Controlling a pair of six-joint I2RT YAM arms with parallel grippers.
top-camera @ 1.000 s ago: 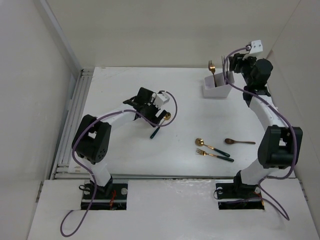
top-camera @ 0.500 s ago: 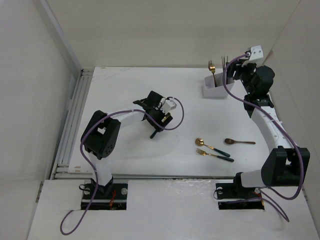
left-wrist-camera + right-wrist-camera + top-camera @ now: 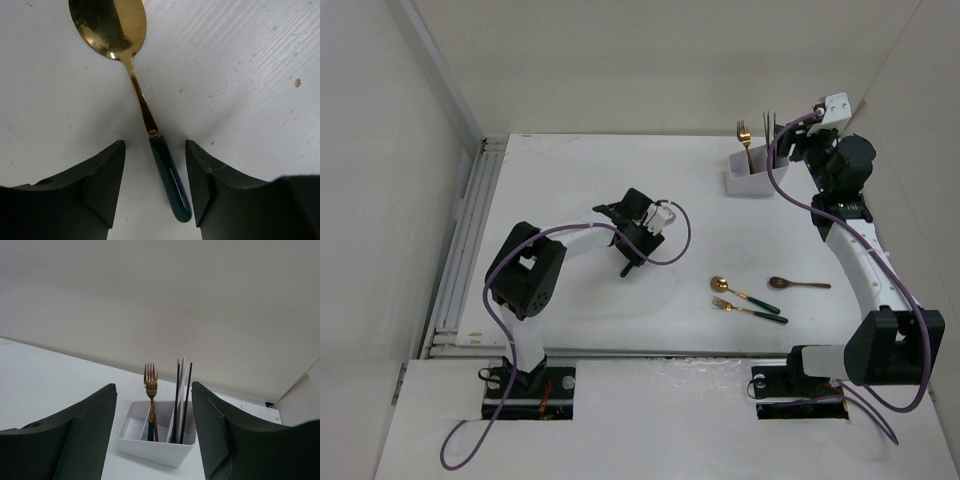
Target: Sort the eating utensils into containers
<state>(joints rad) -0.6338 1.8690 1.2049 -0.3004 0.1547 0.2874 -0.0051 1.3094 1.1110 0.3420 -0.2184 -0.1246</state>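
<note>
A gold spoon with a dark green handle (image 3: 169,175) lies on the table. My left gripper (image 3: 155,150) is open, low over it, one jaw on each side of the handle, not touching. From above, the left gripper (image 3: 638,245) covers most of this spoon (image 3: 627,268). The white three-compartment holder (image 3: 157,445) holds an upright gold fork (image 3: 151,382) in the middle and dark and silver chopsticks (image 3: 182,400) on the right. My right gripper (image 3: 153,390) is open and empty, just right of the holder (image 3: 752,180), facing it.
On the table at right front lie a gold spoon with a green handle (image 3: 744,293), a gold fork with a green handle (image 3: 750,310) and a brown spoon (image 3: 800,284). Walls enclose the table at the back and both sides.
My left gripper has moved right and toward the front, down over the green-handled spoon. My right gripper has drawn back a little to the right of the holder, its arm bending more at the elbow.
</note>
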